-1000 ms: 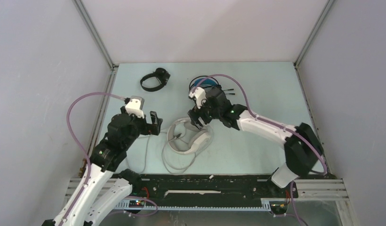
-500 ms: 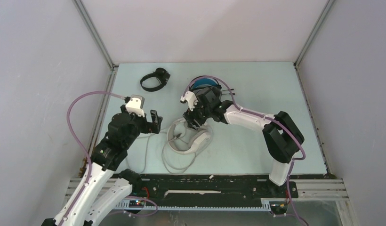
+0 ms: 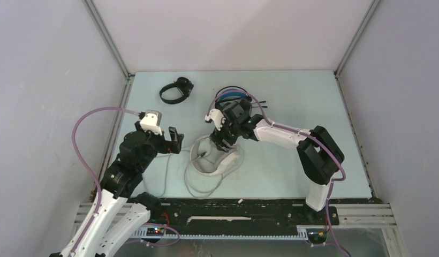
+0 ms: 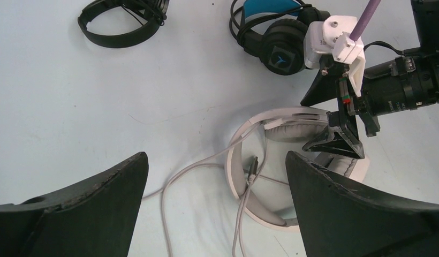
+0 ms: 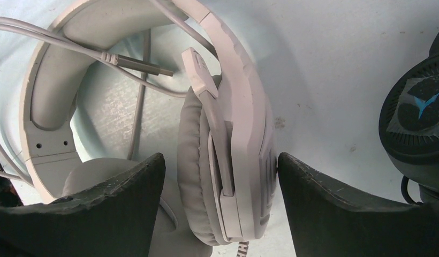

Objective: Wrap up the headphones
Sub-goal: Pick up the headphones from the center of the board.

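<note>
Straddling white headphones (image 5: 236, 128), right claw (image 5: 221, 179) spread

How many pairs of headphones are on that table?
3. A small black pair at the far left, a black pair with a blue headband at the far middle, partly behind the right arm, and a white pair nearer, in the centre.

So on the table (image 3: 313, 96), the small on-ear headset (image 3: 173, 92) sits far back on the left. The second headset (image 3: 228, 96) is to its right, also toward the back. The big over-ear headset (image 3: 222, 163) lies nearer, about mid-table, with its cable (image 3: 198, 188) looping toward the near edge and the plug (image 5: 137, 65) inside the band. The right gripper (image 3: 221, 140) straddles its far earcup (image 5: 233, 150), and the left gripper (image 3: 175, 138) is off to its left.
</note>
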`<state>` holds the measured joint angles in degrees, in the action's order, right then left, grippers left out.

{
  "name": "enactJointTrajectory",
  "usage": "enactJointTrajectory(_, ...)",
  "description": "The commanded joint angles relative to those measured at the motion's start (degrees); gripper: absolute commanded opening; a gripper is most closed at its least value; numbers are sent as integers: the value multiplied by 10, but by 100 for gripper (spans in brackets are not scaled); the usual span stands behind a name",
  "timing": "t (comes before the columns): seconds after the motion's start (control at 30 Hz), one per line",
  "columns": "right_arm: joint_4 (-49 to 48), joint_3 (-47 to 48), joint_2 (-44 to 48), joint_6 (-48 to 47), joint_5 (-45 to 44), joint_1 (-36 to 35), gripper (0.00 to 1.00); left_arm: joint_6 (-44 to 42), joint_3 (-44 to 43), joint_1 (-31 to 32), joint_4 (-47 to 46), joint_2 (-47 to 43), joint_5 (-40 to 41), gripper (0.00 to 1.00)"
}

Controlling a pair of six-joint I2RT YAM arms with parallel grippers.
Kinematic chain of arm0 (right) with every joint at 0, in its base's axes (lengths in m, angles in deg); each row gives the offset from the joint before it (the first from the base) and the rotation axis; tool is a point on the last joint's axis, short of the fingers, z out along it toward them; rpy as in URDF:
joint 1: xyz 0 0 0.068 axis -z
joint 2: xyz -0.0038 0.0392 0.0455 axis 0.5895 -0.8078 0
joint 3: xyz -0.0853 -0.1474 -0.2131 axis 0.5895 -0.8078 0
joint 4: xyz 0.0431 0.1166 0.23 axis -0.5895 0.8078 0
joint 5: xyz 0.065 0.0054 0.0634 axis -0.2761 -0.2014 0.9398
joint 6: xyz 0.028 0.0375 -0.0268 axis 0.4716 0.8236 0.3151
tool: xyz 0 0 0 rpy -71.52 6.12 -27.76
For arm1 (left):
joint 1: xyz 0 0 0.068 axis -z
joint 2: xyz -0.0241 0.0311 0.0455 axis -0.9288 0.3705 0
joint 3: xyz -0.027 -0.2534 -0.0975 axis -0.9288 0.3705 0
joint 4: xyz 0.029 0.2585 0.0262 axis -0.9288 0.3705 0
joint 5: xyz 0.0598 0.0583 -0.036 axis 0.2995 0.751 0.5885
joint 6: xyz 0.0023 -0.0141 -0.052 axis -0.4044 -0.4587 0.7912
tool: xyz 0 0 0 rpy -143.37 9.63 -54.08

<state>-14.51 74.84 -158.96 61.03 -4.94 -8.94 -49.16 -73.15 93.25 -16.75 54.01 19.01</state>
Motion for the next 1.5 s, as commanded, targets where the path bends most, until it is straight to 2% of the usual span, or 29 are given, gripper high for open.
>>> enactJointTrajectory(0.0, 14, 22, 12, -20, 2, -5, 79, 14, 4, -3, -1, -1, -14, 100)
enactJointTrajectory(0.23, 3, 22, -2, -22, -34, -2, 73, 19, 6, -3, 5, 14, -21, 98)
enactJointTrajectory(0.3, -7, 22, 0, -21, -30, 4, 68, 21, 2, -3, 10, 24, -33, 97)
enactJointTrajectory(0.4, -15, 22, 16, -23, -46, 6, 53, 27, -8, -3, 28, 41, -41, 96)
enactJointTrajectory(0.5, -15, 20, 39, -20, -70, 6, 30, 47, -11, -3, 37, 53, -44, 93)
enactJointTrajectory(0.53, -16, 16, 53, -19, -74, 5, 27, 50, -12, -3, 37, 55, -55, 91)
enactJointTrajectory(0.73, 14, -4, 149, -4, -117, -1, 23, 60, -18, -3, 42, 70, -99, 88)
enactJointTrajectory(0.9, 21, -31, 242, 1, -150, -10, 22, 49, -32, -3, 34, 99, -171, 88)
enactJointTrajectory(1.1, 37, -34, 289, 15, -187, -15, 20, 67, -38, -3, -10, 133, -309, 89)
enactJointTrajectory(1.2, 31, -40, 300, 33, -222, -1, 20, 93, -28, -3, -43, 136, -347, 90)
enactJointTrajectory(1.33, 33, -43, 310, 54, -247, 25, 14, 113, -19, -2, -71, 140, -364, 91)
enactJointTrajectory(1.47, 24, -50, 323, 31, -257, 30, 13, 114, -47, -2, -42, 144, -303, 91)
